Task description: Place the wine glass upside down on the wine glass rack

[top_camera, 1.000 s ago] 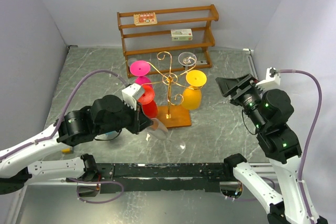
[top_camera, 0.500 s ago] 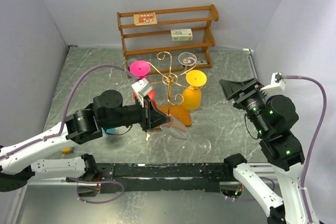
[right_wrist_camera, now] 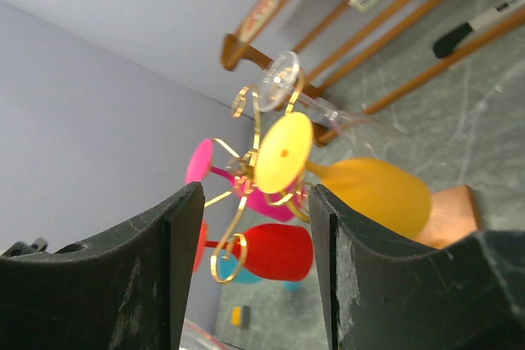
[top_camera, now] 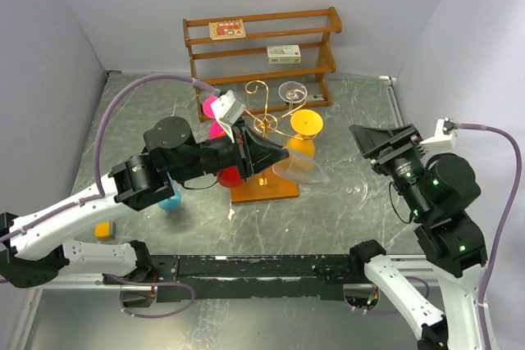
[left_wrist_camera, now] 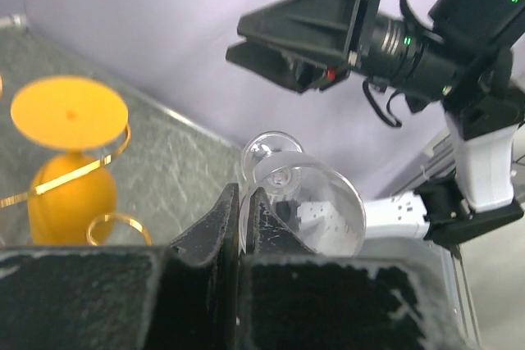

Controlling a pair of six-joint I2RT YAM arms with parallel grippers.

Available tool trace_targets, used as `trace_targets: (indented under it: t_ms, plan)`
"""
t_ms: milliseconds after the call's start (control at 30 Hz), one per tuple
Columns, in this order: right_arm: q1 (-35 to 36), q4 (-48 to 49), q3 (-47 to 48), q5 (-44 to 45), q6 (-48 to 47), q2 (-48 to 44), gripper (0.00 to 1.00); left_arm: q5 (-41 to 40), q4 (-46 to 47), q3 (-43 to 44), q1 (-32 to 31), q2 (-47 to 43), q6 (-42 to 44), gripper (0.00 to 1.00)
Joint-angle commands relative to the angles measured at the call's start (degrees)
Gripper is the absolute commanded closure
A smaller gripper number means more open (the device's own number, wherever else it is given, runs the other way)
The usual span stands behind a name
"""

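The wine glass rack [top_camera: 264,123] is a gold wire stand on a wooden base, mid-table. Pink, red, yellow and clear glasses hang on it upside down. My left gripper [top_camera: 275,160] is shut on the rim of a clear wine glass [top_camera: 299,171], held on its side in the air in front of the rack, next to the yellow glass [top_camera: 301,152]. In the left wrist view the fingers [left_wrist_camera: 225,219] pinch the clear glass's wall [left_wrist_camera: 316,211], foot pointing away. My right gripper [top_camera: 381,141] is open and empty, right of the rack; its view shows the rack [right_wrist_camera: 254,145].
A brown three-tier shelf [top_camera: 261,47] with two small boxes stands at the back wall. A blue glass [top_camera: 170,200] is by the left arm. A small yellow object [top_camera: 102,231] lies at the front left. Grey walls close in both sides.
My left gripper has lifted the clear glass higher in front of the rack and carried it slightly right and back. The right arm has drawn slightly right.
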Motion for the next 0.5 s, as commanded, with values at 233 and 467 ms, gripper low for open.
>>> trace_targets:
  t_ms: [233, 467]
  plan:
    - [0.00, 14.07, 3.42, -1.98, 2.77, -3.44, 0.47, -4.76, 20.16, 5.57, -0.23, 5.40, 12.70, 0.93]
    - [-0.04, 11.23, 3.88, 1.16, 7.05, -3.52, 0.51, -9.57, 33.71, 1.31, -0.25, 5.47, 19.15, 0.93]
